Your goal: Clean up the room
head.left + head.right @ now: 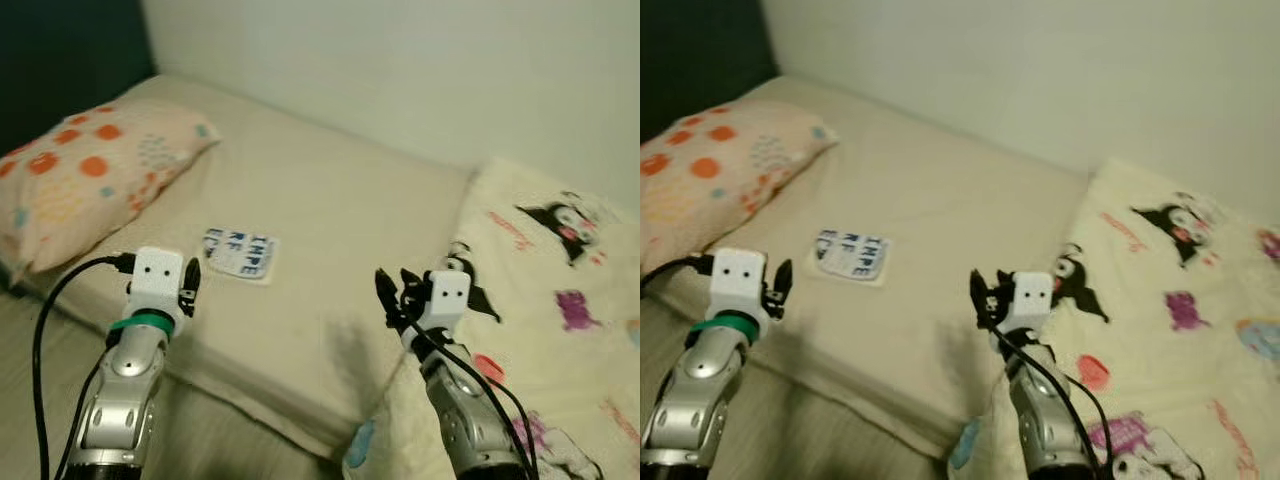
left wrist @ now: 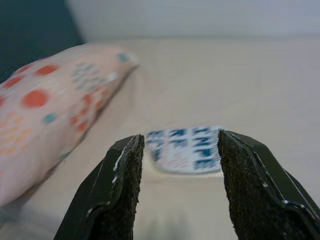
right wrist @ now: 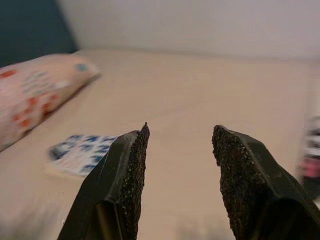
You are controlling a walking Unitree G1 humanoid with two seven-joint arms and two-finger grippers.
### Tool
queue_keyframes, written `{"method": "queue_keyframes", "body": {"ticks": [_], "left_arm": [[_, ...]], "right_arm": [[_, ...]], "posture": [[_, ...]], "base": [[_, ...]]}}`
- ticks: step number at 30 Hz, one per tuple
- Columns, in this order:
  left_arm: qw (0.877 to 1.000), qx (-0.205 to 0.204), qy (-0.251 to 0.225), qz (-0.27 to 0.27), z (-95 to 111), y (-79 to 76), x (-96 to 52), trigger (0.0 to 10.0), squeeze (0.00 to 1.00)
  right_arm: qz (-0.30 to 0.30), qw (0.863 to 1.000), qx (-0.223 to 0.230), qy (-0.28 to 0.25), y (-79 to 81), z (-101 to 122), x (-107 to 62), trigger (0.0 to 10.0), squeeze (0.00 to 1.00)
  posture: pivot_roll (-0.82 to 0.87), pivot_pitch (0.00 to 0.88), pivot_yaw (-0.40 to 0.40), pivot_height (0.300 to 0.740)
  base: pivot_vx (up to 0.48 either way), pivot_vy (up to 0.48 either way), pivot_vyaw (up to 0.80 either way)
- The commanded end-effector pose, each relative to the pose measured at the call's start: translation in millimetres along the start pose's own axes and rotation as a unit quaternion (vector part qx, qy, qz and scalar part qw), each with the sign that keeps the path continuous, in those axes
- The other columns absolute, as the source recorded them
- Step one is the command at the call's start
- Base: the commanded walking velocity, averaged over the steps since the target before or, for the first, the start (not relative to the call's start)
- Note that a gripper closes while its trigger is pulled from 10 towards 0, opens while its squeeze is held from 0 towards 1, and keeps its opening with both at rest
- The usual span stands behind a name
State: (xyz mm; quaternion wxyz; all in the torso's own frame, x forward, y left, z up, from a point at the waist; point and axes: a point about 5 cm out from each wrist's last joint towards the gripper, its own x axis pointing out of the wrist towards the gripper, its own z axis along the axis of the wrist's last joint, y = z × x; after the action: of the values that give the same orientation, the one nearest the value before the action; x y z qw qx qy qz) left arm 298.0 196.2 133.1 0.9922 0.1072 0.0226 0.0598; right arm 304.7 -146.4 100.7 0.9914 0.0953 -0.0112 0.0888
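The blue-lettered packet is lying flat on the bed, just beyond the left gripper, whose fingers are standing apart. The right gripper is likewise hovering open. Best approaching low, pinching one edge.

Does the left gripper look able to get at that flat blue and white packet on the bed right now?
Probably yes. The left gripper is open and aimed at the packet, which lies flat on the bare mattress just ahead of it. Nothing lies between them; the pillow sits off to the side.
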Motion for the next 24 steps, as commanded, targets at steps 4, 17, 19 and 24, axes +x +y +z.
{"method": "queue_keyframes", "body": {"ticks": [4,17,19,24], "left_arm": [[1.0,-0.008,0.01,-0.009,-3.3,-4.2,-1.5,10.0,0.0],[1.0,-0.005,0.008,-0.01,-2.9,-6.3,-2.8,10.0,0.0],[1.0,-0.002,0.007,-0.009,-2.8,-6.5,-3.1,10.0,0.0],[1.0,0.002,0.001,-0.007,-3.1,-7.9,-5.2,10.0,0.0]], "right_arm": [[-0.013,1.0,0.007,0.018,-5.0,-7.3,-3.5,10.0,0.0],[-0.016,1.0,0.005,0.018,-7.0,-6.9,-3.7,10.0,0.0],[-0.016,1.0,0.003,0.018,-7.0,-6.8,-3.8,10.0,0.0],[-0.012,1.0,-0.002,0.02,-5.6,-7.8,-3.5,10.0,0.0]], "posture": [[0.1,0.0,-0.003,0.74],[0.1,0.0,-0.002,0.74],[0.1,0.0,-0.003,0.74],[0.1,0.0,-0.006,0.74]], "base": [[0.0,0.0,-0.8],[0.0,0.0,-0.8],[0.0,0.0,-0.8],[0.0,0.08,-0.16]]}}
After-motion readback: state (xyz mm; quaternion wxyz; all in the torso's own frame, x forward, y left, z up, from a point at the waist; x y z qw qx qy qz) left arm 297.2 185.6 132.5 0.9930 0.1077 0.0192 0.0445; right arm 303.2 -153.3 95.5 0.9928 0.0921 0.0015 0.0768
